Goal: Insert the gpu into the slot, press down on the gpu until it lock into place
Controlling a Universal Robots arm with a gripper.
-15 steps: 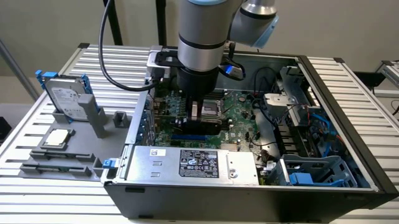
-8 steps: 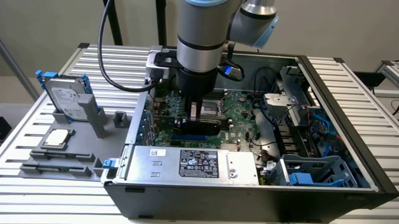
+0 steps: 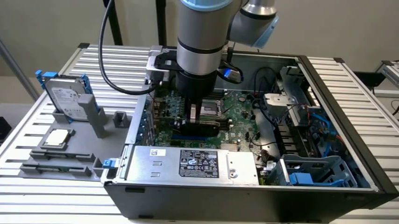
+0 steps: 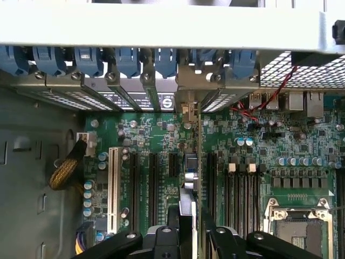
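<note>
My gripper (image 3: 201, 120) reaches down into the open computer case (image 3: 324, 70) over the green motherboard (image 3: 240, 116). It is shut on the gpu (image 3: 206, 127), a black card standing on edge just above the board. In the wrist view the gpu (image 4: 190, 186) appears as a thin edge between the two black fingers (image 4: 161, 240), and its silver bracket (image 4: 188, 105) meets the case's rear wall. A stretch of the bright-blue slot (image 3: 190, 138) shows right below the card in the exterior view. The card hides the seam between its edge and the slot.
The silver power-supply box (image 3: 193, 163) lies in front of the slot. Black memory slots (image 4: 242, 189) and the processor socket (image 4: 294, 226) flank the card. A white slot (image 4: 113, 183), blue rear clips (image 4: 129, 59), a blue drive cage (image 3: 311, 172) and a hard drive (image 3: 65, 98) on the table also show.
</note>
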